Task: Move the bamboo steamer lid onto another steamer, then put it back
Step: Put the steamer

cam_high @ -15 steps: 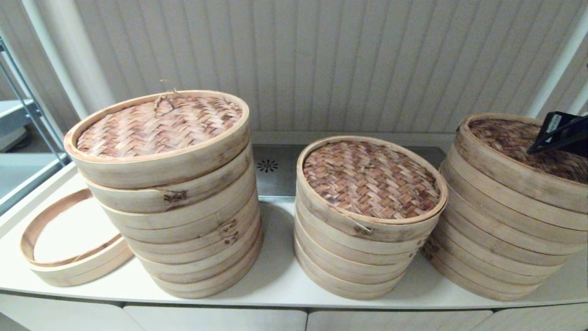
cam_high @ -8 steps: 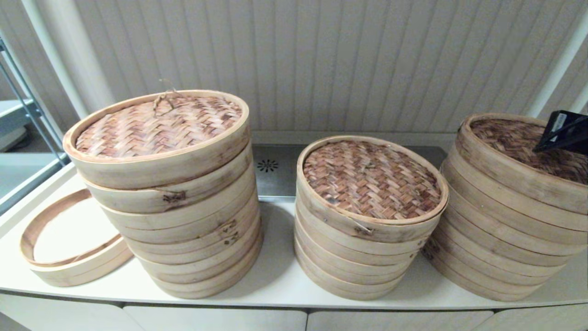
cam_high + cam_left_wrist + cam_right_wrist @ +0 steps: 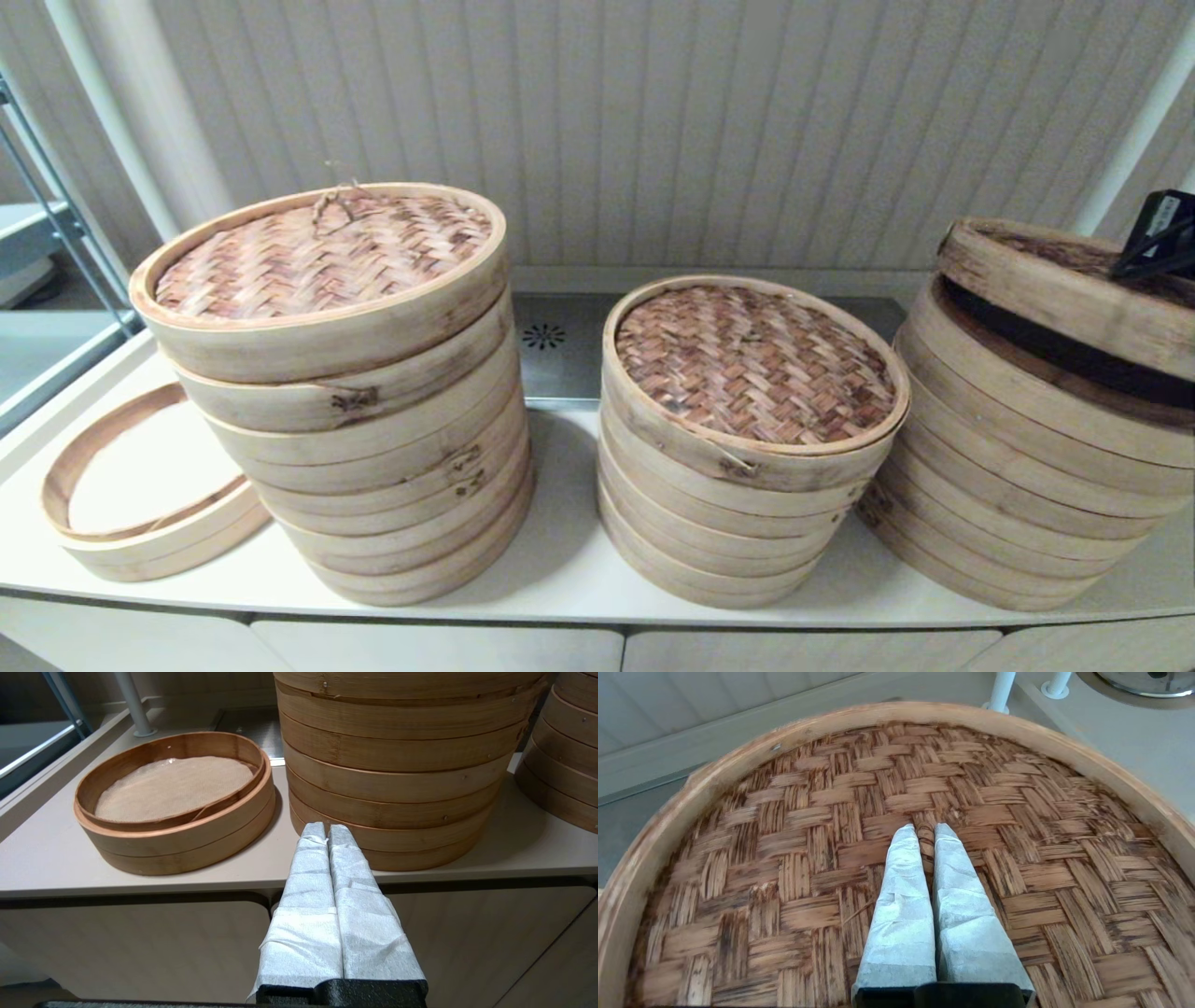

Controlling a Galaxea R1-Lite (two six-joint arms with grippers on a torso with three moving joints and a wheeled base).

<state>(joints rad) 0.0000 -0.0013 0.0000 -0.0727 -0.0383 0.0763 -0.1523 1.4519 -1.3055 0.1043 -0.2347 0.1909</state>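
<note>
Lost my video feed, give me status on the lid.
Right pincer shut on lid handle. Lid lifted clear of right stack, tilted. Left pincer shut, parked low. Middle stack already lidded.

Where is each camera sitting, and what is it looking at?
Head view: on the robot's head, looking down at three round bamboo steamer stacks; only the right gripper shows, raising the woven bamboo lid off the right stack.
Left wrist view: behind the shut left gripper, low, facing the tall left stack.
Right wrist view: above that lid, fingers pinching its small loop.
Head and right wrist share the lid.
</note>
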